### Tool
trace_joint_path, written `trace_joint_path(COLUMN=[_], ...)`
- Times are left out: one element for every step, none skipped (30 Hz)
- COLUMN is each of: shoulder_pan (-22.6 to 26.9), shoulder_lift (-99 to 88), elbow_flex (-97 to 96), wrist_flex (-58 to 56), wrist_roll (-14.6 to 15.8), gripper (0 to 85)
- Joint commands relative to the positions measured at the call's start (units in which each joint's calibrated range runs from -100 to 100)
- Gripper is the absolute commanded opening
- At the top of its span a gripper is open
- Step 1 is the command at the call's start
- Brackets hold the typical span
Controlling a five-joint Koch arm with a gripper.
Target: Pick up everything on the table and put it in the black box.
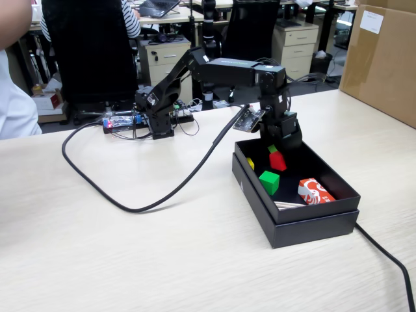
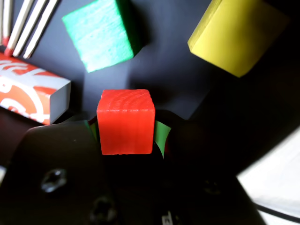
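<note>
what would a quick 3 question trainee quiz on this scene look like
1. True or false: the gripper is shut on the red cube.
2. In the wrist view, which block lies upper right of the red cube?
A. the green cube
B. the yellow block
C. a blue block
3. Fill in: in the fixed view, the orange and white carton lies inside the ____.

Key
1. True: the cube sits between the jaws, over the black box.
2. B
3. black box
</note>
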Motion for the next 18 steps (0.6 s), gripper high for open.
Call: trace_joint_path(shoulder_pan=[0.1,0.0,0.0,-0.1,-0.1,-0.1,-0.1,0.0,0.0,0.0,0.0,0.0,0.0,0.0,0.0,0.0,-0.1,-0.1], shoulder_lift=[-0.1,0.4,0.6,1.0,1.3,1.5,1.6,1.6,1.6,1.3,0.5,-0.8,-2.5,-5.0,-8.2,-12.3,-17.4,-22.8], elbow_flex=[4.1,4.1,4.1,4.1,4.0,3.2,2.5,2.2,2.0,1.7,1.1,0.4,-0.2,-1.0,-2.0,-2.9,-3.4,-4.0], wrist_flex=[0.3,0.3,0.3,0.3,0.3,0.3,0.3,0.3,0.3,0.3,0.3,0.3,0.3,0.3,0.3,0.3,0.3,0.3], wrist_roll=[0.0,0.0,0.0,0.0,0.0,-0.2,-0.4,-0.4,-0.4,-0.4,-0.4,-0.4,-0.3,-0.3,-0.3,-0.3,-0.3,-0.3], gripper=[0.9,0.9,1.1,1.1,1.2,10.9,19.7,21.1,23.9,28.1,31.5,36.4,39.9,41.5,41.9,42.0,42.0,42.0])
